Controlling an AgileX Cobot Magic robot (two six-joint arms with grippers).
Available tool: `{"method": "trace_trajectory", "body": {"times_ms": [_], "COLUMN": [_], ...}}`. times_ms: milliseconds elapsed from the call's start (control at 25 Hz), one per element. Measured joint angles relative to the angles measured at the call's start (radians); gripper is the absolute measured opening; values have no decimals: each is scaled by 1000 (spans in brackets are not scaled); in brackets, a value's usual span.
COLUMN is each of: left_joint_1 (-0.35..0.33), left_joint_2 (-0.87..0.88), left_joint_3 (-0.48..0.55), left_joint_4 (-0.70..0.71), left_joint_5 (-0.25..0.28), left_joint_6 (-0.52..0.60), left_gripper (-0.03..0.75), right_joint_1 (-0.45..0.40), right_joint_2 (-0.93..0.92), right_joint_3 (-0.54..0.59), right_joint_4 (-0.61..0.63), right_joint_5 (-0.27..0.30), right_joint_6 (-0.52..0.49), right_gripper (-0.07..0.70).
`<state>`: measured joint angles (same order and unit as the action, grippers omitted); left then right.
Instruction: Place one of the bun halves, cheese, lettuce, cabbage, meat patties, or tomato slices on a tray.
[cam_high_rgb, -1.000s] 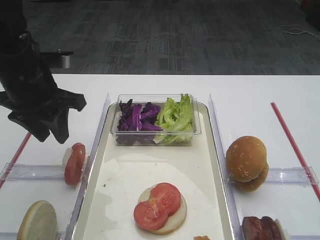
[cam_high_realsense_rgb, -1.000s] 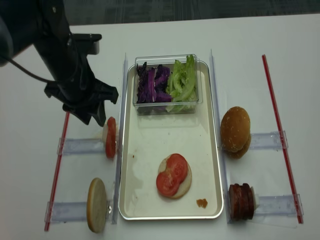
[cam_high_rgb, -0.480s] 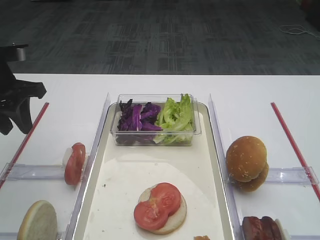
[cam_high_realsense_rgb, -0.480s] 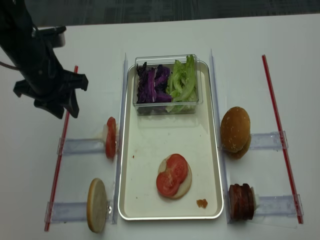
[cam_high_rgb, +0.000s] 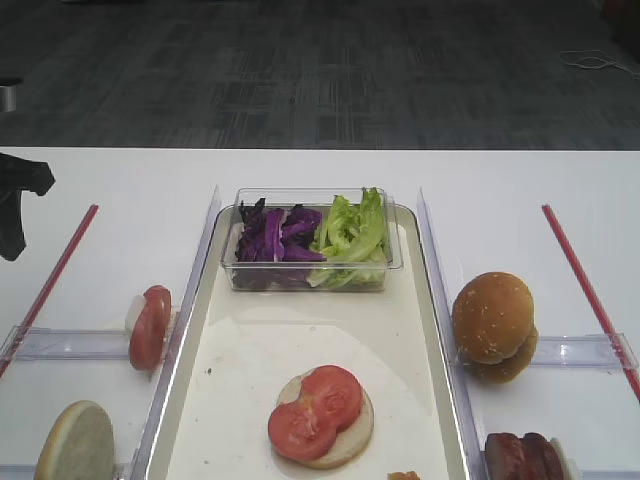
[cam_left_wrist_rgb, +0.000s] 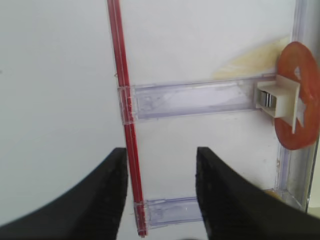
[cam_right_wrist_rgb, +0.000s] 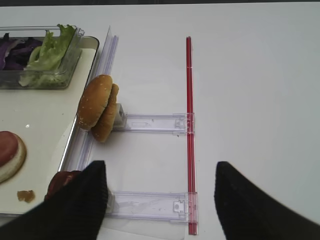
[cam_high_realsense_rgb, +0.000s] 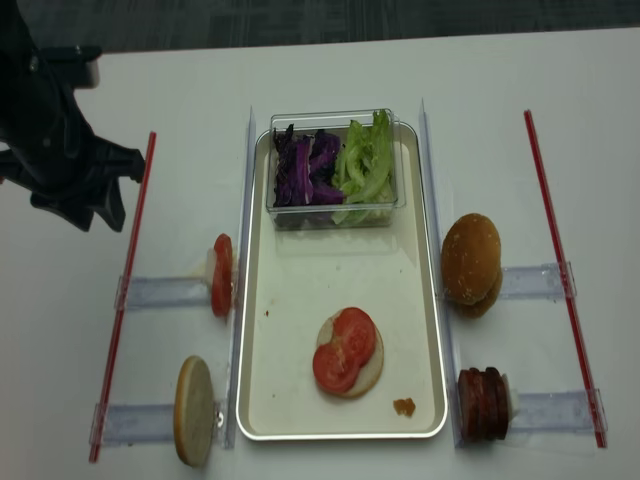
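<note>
On tray (cam_high_realsense_rgb: 290, 300), two tomato slices (cam_high_realsense_rgb: 343, 350) on one bun (cam_high_realsense_rgb: 368, 372), both hands (cam_high_realsense_rgb: 85, 195) (cam_right_wrist_rgb: 160, 200) spread.

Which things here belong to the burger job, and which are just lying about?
Job things:
tray
tomato slices on a flat bun half
sesame buns
meat patties
lettuce
cabbage

Just lying about:
clear box
red strips
plastic holders
crumb
</note>
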<state>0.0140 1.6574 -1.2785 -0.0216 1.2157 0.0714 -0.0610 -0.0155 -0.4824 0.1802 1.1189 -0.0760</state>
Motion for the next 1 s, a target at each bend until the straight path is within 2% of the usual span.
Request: {"method": "trace_trajectory", "body": {"times_ms": [400,1000], "left_joint_1": [0,2], "left_joint_2": [-58,-271], "left_joint_3": [93,218], "left_joint_4": [-26,-36], "left_joint_5": [2,5], "left_joint_6": [30,33], "left_gripper": [447,456], "right_joint_1": [0,0], "right_joint_2": [0,0], "right_joint_3": [0,0], "right_joint_4": [0,0], "right_joint_5": [0,0], "right_joint_6": [0,0], "right_gripper": [468,468]}}
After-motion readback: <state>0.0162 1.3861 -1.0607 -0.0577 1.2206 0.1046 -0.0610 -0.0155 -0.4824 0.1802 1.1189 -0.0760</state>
